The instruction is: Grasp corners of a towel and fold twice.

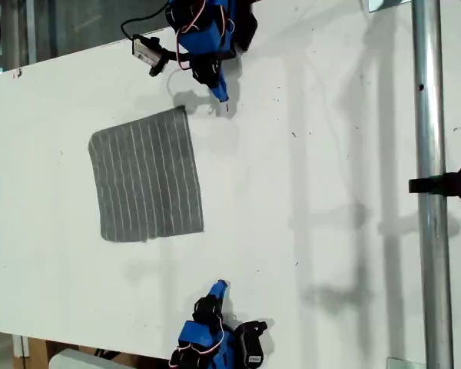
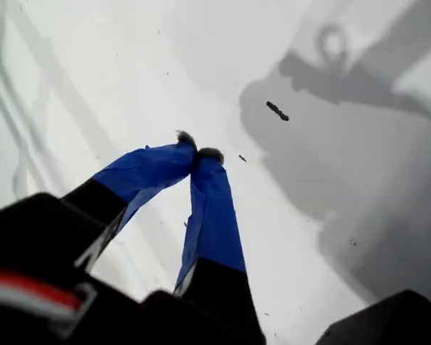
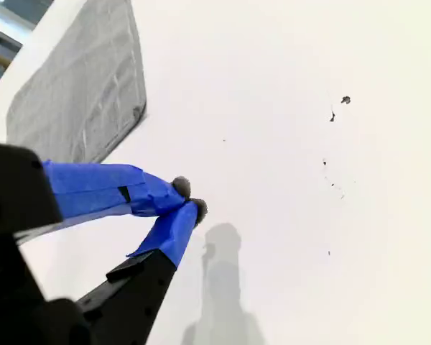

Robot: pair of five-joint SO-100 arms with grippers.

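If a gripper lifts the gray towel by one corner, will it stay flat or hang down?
The towel lies thin and flat on the table, so it would probably droop and fold. It looks light. Its ribbed weave likely grips rather than slips between the fingers.

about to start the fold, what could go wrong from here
Both my first tool and my second tool are shut and off the towel; reaching in like that would likely shove a corner rather than grip it. The towel also lies flat on the table, so a pinch may scrape the surface or miss the cloth.
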